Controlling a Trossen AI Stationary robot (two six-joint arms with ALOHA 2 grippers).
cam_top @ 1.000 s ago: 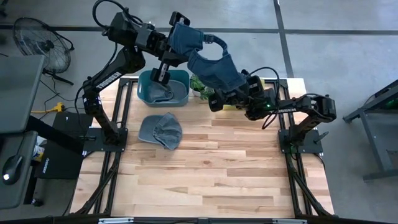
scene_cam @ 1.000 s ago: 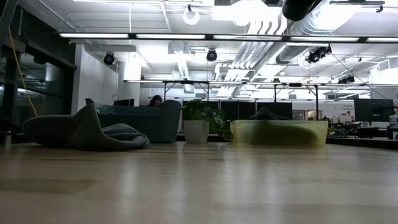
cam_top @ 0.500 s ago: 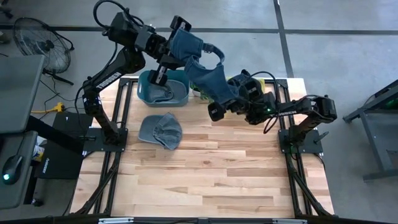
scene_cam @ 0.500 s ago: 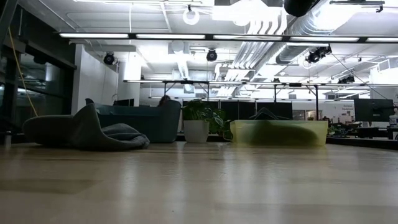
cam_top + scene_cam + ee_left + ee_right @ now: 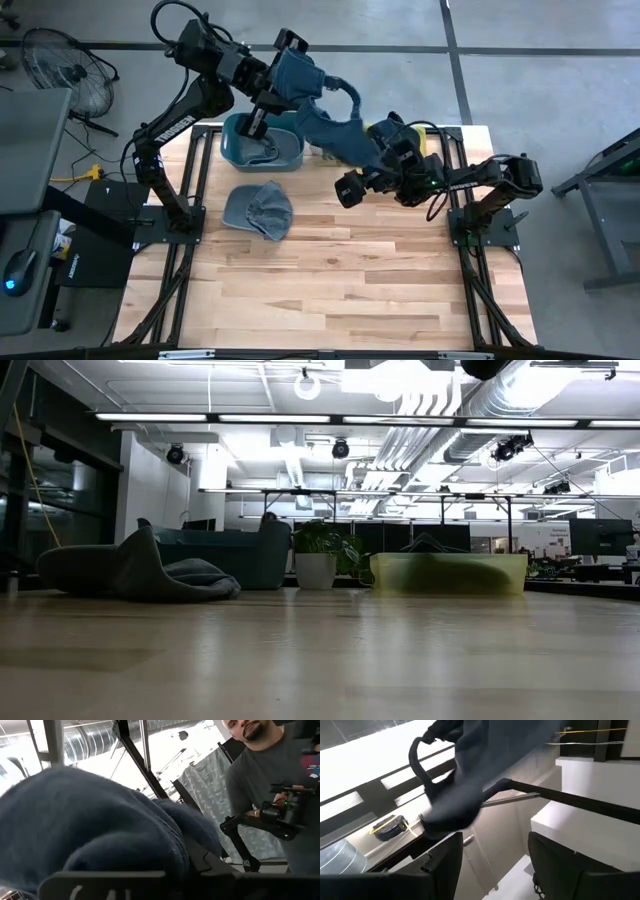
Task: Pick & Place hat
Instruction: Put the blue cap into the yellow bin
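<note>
Left gripper (image 5: 285,75) buried under blue hat (image 5: 320,110); fingers hidden

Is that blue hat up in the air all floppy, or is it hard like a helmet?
Probably floppy: the blue hat sags and stretches between the left tool and the right tool. It likely is light, since it folds easily. The grey hat on the table lies crumpled too.

A dark blue hat (image 5: 322,110) hangs stretched in midair above the table's far edge.
</note>
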